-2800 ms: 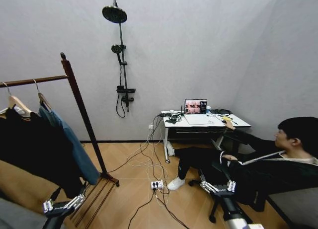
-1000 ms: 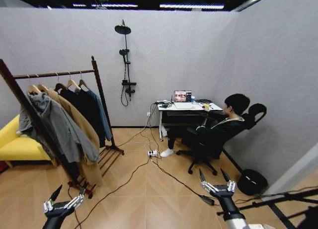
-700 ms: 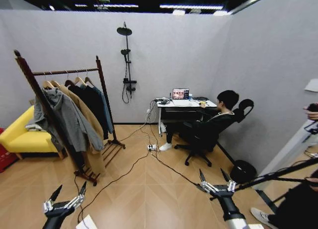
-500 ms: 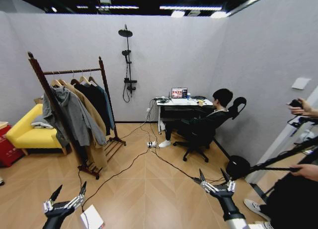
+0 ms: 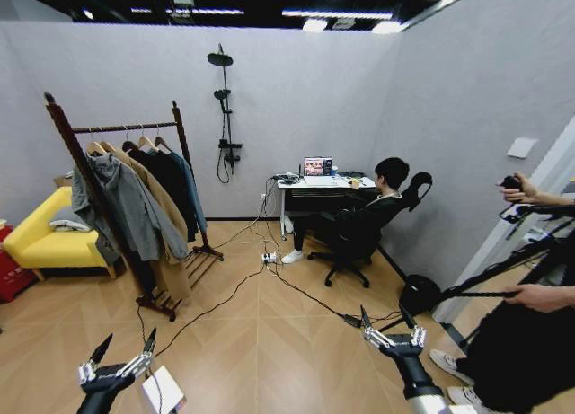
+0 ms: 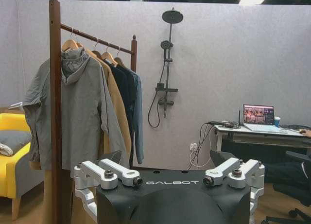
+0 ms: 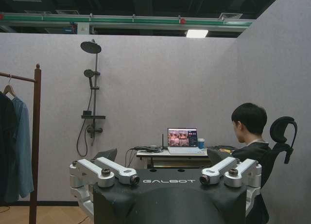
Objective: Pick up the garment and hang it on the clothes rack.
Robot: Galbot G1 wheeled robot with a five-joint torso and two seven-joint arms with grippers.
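Already the garment [image 5: 187,191], a teal-blue long-sleeved top on a wooden hanger, hangs from the rail of the clothes rack [image 5: 176,132], at the end nearest the wall with the shower head [image 5: 219,59], just beside a black top [image 5: 166,188] and in line with a tan coat [image 5: 160,218] and a grey hooded jacket [image 5: 126,207]. Judged from how things lie, the hanging step is done and the task is at or near its end, with the robot standing well apart from the rack on the wooden floor [image 5: 260,333]. Any next move would call for little more than keeping both arms clear of the cables [image 5: 296,293] that trail across the floor; nothing is left to carry. The left tool [image 5: 117,365] is low at the robot's left, fingers spread apart and empty, pointing forward above a small white object [image 5: 163,391] on the floor. The right tool [image 5: 393,333] sits low at the robot's right in a matching pose, fingers likewise apart and holding nothing. From the left wrist view the garment [image 6: 138,118] shows as the farthest piece on the rail, its sleeve hanging straight. A person sits at the desk [image 5: 319,186] beyond, touching none of the clothes.
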